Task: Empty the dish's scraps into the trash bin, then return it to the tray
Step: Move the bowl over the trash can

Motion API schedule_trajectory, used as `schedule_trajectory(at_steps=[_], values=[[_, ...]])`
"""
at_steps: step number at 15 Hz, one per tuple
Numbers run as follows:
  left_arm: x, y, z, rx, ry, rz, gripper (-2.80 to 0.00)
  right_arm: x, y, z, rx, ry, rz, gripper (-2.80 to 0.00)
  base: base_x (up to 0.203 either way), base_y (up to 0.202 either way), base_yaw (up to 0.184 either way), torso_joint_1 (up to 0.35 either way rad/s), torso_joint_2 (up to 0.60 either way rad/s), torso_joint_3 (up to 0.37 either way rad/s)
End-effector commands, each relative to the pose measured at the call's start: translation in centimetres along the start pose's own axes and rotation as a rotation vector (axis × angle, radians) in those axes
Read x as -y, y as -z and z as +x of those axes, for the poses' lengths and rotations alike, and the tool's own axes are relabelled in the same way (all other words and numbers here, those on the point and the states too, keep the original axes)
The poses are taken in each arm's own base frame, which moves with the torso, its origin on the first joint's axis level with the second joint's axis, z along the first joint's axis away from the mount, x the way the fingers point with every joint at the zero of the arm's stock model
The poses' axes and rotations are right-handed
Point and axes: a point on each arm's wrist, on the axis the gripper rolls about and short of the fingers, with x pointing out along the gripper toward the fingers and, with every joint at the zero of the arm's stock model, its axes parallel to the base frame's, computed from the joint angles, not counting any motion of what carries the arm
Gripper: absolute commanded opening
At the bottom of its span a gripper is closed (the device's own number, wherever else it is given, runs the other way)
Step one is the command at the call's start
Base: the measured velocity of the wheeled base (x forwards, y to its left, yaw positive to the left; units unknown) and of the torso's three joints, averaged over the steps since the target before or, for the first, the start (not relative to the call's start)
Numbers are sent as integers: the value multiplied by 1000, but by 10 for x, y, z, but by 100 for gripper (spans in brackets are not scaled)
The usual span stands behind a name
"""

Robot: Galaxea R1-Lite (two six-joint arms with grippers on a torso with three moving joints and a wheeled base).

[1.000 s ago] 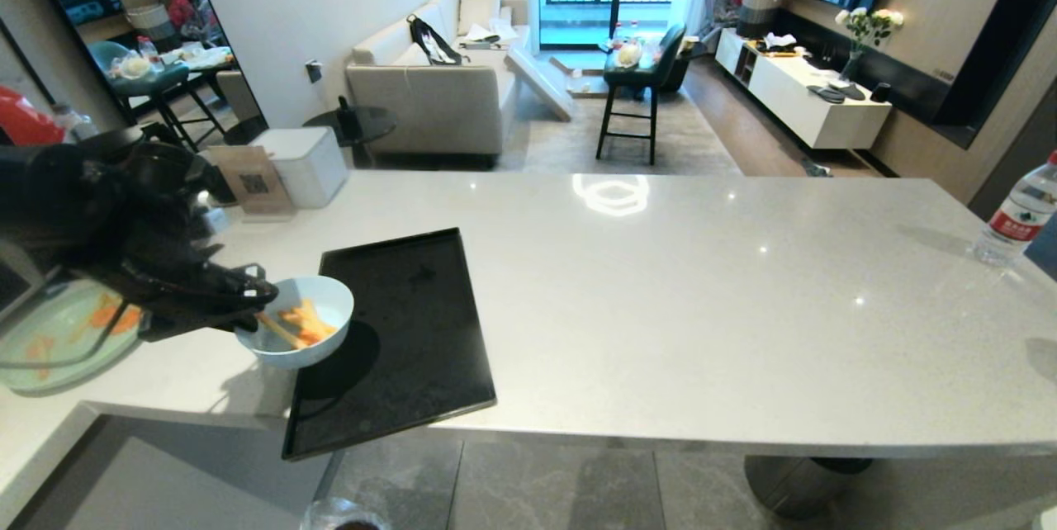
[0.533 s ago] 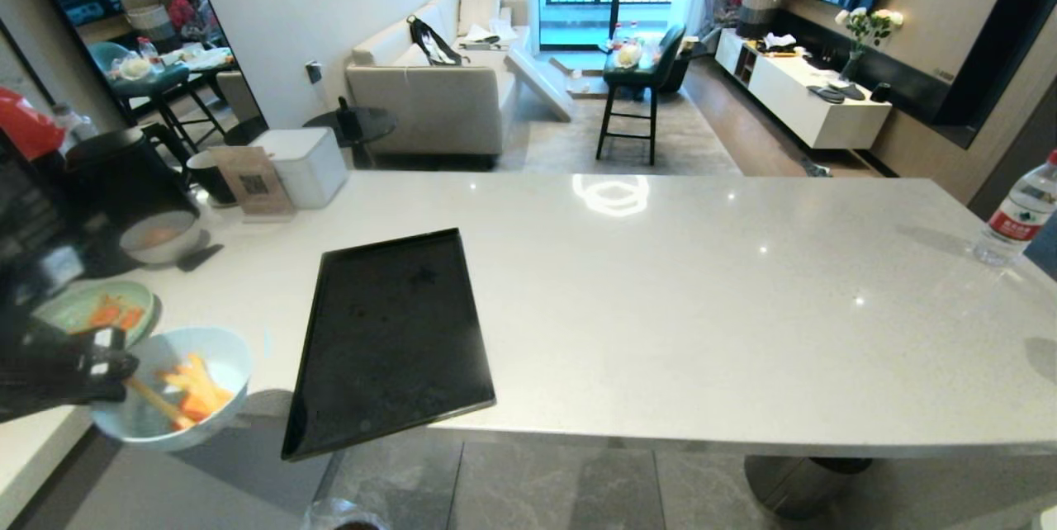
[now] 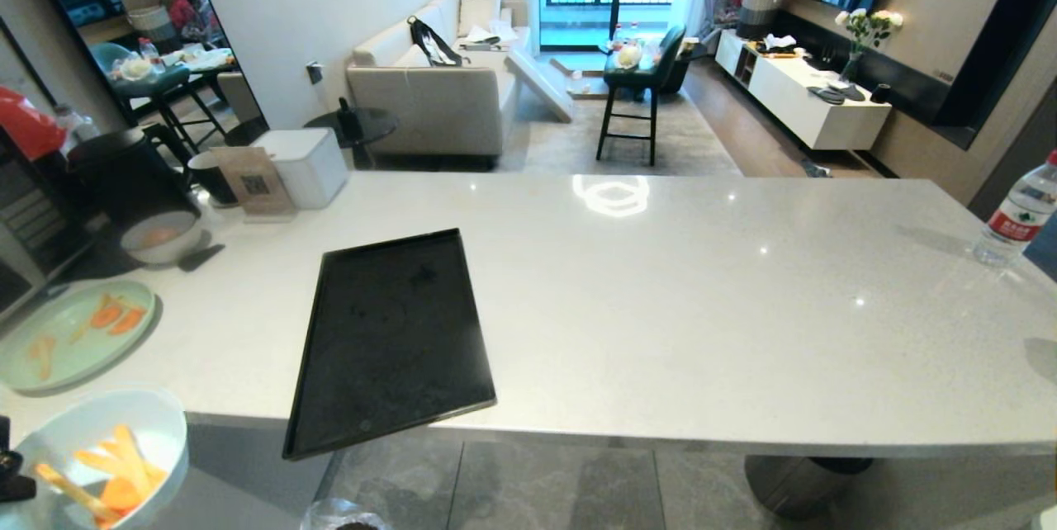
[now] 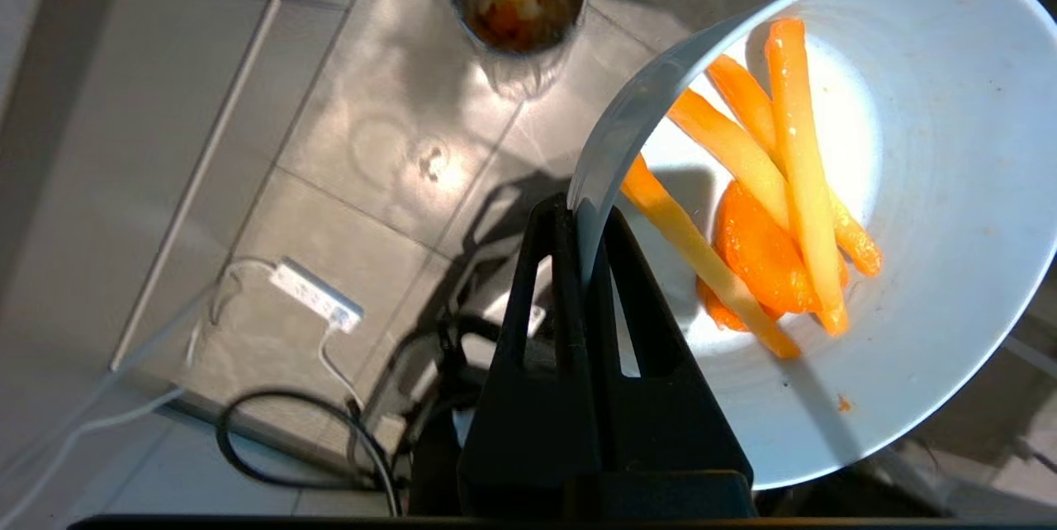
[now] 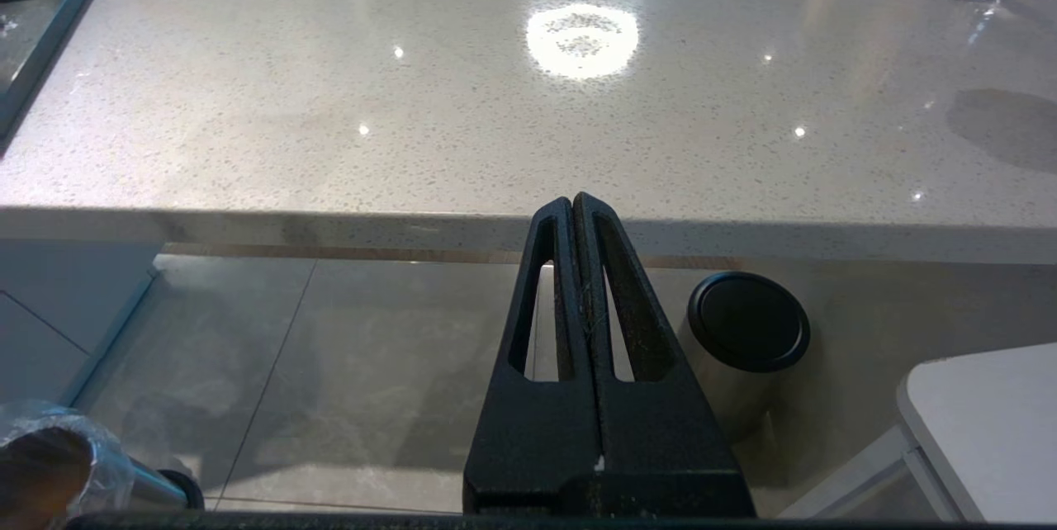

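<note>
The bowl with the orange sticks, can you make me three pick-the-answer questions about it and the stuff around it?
1. Where is the dish?
A. on the tray
B. off the counter's edge, held over the floor
C. on the green plate

2. What colour is the tray?
A. black
B. red
C. white

3. What is the left gripper doing?
A. hanging open
B. pinching the dish's rim
C. holding a bottle

Answers:
1. B: in the head view the dish sits past the counter edge, floor tiles below it.
2. A: the flat tray is black and bare.
3. B: in the left wrist view its fingers clamp the rim, the scraps inside.
</note>
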Motion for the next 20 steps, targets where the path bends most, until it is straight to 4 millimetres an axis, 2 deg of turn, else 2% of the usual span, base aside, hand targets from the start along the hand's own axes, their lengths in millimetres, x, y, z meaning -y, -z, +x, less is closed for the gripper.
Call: schedule_trajectory(at_steps=[1,5,20], values=[[0,19,-12,-11,5,-9,-280,0,0,0,1,0,0,-280,0,0,0,0,0,0],[2,35,-17,-17,60,23,-280,0,0,0,0,0,0,-280,0,0,0,0,0,0],[3,35,-20,0,82,30,-280,0,0,0,0,0,0,-280,0,0,0,0,0,0]])
